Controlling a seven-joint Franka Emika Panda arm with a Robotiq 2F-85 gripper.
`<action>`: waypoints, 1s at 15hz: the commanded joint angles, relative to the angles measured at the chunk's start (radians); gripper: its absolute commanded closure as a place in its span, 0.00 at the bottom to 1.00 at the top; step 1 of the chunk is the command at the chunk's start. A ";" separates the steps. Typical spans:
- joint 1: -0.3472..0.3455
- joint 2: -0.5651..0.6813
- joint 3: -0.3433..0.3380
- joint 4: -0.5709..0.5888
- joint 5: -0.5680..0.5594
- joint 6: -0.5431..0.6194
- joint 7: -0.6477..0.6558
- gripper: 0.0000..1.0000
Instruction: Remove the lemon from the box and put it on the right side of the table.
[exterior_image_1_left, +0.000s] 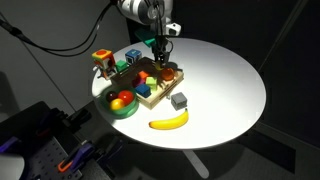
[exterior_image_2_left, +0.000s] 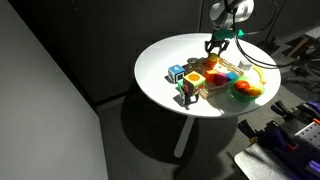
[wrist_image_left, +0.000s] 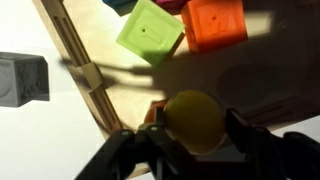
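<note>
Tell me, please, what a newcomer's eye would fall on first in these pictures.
First the round white table, bright against the dark room, with the end effector over the wooden box of coloured blocks. Next the green bowl of fruit beside the box and the banana lying apart on the white top. In the wrist view the lemon sits between the fingers, inside the box.

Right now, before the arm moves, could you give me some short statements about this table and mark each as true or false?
1. The lemon sits between the fingers of the claw. True.
2. The banana lies inside the box. False: it lies on the table, outside the box.
3. The grey cube stands outside the box. True.
4. The green bowl is empty. False: it holds fruit.
</note>
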 joint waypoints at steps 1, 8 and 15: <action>-0.031 -0.048 -0.008 -0.029 -0.009 -0.020 -0.009 0.62; -0.085 -0.011 -0.033 0.024 -0.011 -0.037 -0.005 0.62; -0.111 0.022 -0.064 0.062 -0.022 -0.029 0.005 0.62</action>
